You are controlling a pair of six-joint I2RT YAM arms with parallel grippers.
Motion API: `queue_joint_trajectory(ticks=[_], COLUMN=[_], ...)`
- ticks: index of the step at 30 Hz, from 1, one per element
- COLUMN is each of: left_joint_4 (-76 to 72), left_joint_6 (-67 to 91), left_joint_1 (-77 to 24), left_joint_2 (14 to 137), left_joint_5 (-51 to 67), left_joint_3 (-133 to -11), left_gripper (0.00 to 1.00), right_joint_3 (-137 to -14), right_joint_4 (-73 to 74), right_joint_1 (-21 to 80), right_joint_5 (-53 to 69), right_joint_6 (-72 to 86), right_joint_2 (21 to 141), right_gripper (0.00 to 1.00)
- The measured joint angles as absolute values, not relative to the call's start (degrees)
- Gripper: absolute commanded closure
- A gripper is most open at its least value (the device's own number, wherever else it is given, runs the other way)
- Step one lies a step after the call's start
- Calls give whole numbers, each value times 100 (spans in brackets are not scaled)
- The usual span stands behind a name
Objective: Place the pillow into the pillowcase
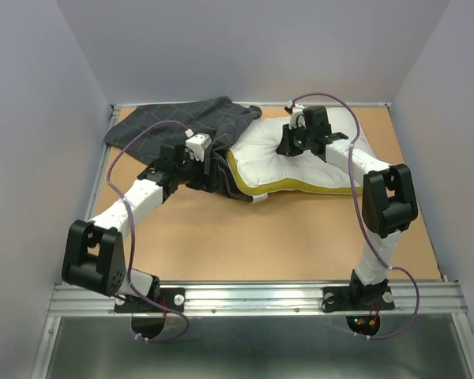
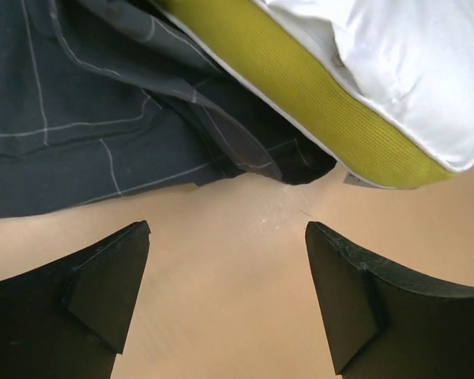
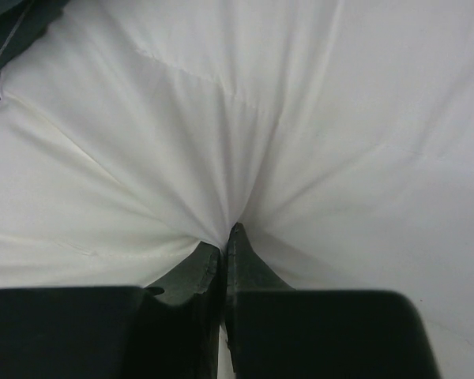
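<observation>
Brown table (image 1: 284, 245) with grey walls close on three sides, and lots of bare room across the near half. Pillow (image 1: 262, 159) lies toward the back. Its left end overlaps the pillowcase (image 1: 197, 118), with the yellow edge lying on the dark cloth. The rest of the pillowcase bunches toward the back-left corner. Left gripper (image 2: 225, 229) hovers well up just off the pillowcase's near edge, fingers spread wide over bare table with nothing in them. Right arm reaches over the pillow, and the right gripper (image 3: 225, 237) is pinched tight on a fold of white fabric.
</observation>
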State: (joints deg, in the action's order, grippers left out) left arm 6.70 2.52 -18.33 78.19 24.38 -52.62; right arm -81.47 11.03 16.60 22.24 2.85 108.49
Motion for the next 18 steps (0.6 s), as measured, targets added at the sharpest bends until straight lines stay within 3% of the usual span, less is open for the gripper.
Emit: queue_joint_trajectory(ticks=[3,4,7,13,18], left_joint_4=[401,342,36,-508,-1090], left_joint_6=[419,449,825,1315,1684], left_joint_1=[-1865,-1868,-1868,-1868,-1868], left_joint_2=[8298,8436,9021,9647,9686], left_joint_5=[2379,2370,2432,2587,2895], left_joint_3=[-5266,-5269,-5341,-5697,-5719], left_gripper=[8,18,21,21,15], right_joint_3=[-8147,-8145,-8097,-8077,-8077], right_joint_4=[1063,1057,976,974,974], right_joint_1=[1660,1660,1660,1660,1660], right_joint_5=[2220,2217,2204,2169,2130], right_joint_6=[320,327,331,349,349], right_joint_2=[10849,10849,10849,10849,10849], right_gripper=[99,100,99,100,99])
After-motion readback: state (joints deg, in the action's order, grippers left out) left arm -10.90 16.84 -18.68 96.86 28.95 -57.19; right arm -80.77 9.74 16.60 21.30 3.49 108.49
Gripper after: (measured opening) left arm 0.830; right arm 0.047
